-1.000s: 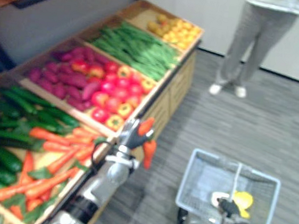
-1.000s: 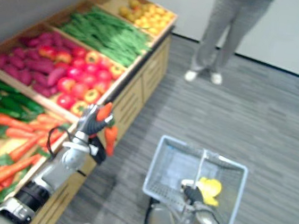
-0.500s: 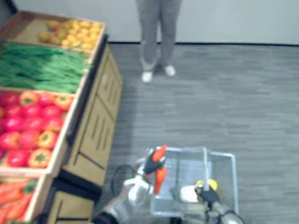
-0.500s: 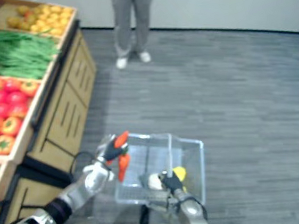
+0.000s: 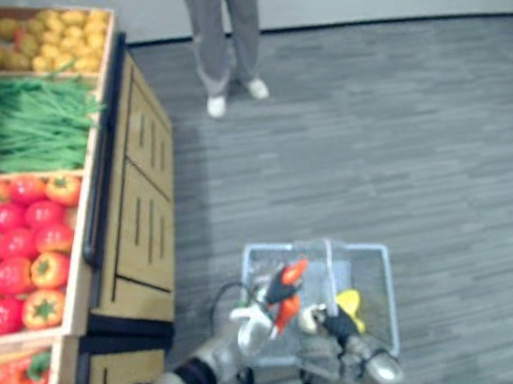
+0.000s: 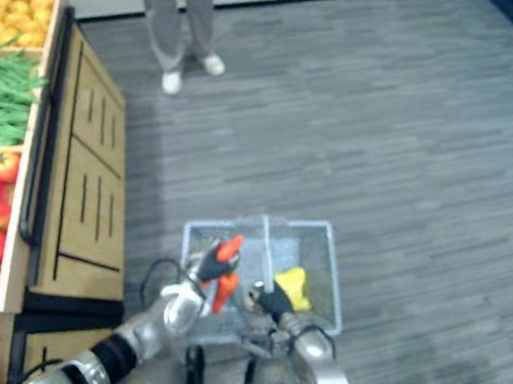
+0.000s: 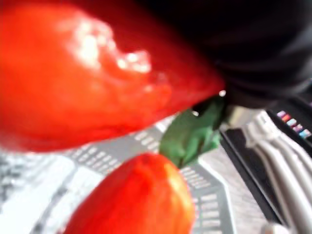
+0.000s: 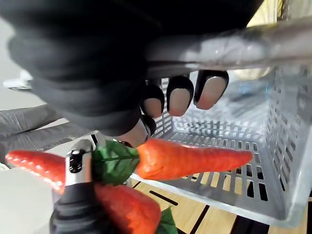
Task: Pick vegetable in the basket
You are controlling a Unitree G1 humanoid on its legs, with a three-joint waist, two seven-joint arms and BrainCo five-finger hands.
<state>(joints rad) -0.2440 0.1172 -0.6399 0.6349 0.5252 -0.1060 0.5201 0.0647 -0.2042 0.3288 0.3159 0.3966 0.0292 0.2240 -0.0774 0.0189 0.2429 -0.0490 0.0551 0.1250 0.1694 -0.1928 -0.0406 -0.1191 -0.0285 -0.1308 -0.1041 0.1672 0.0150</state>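
Left hand (image 5: 249, 319): grasping carrots (image 5: 294, 273), held above the basket (image 5: 384, 288) interior.
Right hand (image 5: 343, 329): clenched round basket's handle.

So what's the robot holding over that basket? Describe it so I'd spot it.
Right of the wooden produce stand is a grey mesh basket. Over its left side the left hand grips orange-red carrots with green tops, unlike the yellow item lying inside.
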